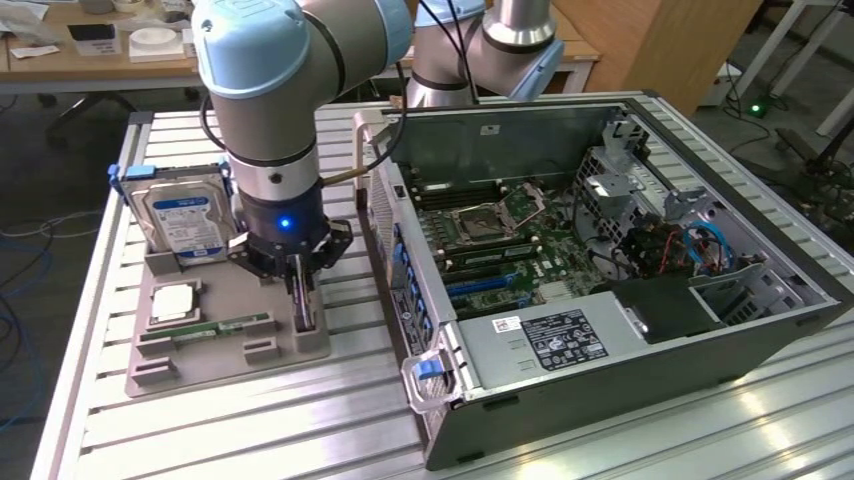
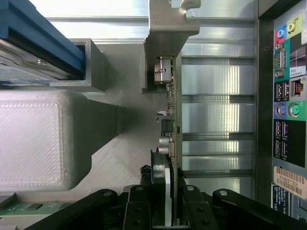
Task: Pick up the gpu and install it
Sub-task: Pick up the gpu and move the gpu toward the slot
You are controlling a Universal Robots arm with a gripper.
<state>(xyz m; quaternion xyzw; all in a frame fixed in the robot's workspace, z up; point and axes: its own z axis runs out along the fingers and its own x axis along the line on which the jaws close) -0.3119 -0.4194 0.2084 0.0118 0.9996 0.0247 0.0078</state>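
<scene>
Gpu [image 2: 174,110] standing on edge in a slot along the holder's [image 1: 207,365] edge nearest the computer [image 1: 601,340], mid worktop [image 1: 240,430]. Gripped on both faces by the hand [image 1: 302,288], directly above it.

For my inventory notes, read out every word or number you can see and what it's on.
"FH69TS2", as best it reads: sticker on the computer case rear.
"Pro": port panel label.
Hard drive label: too small to read.
Black label on silver box: too small to read.
</scene>
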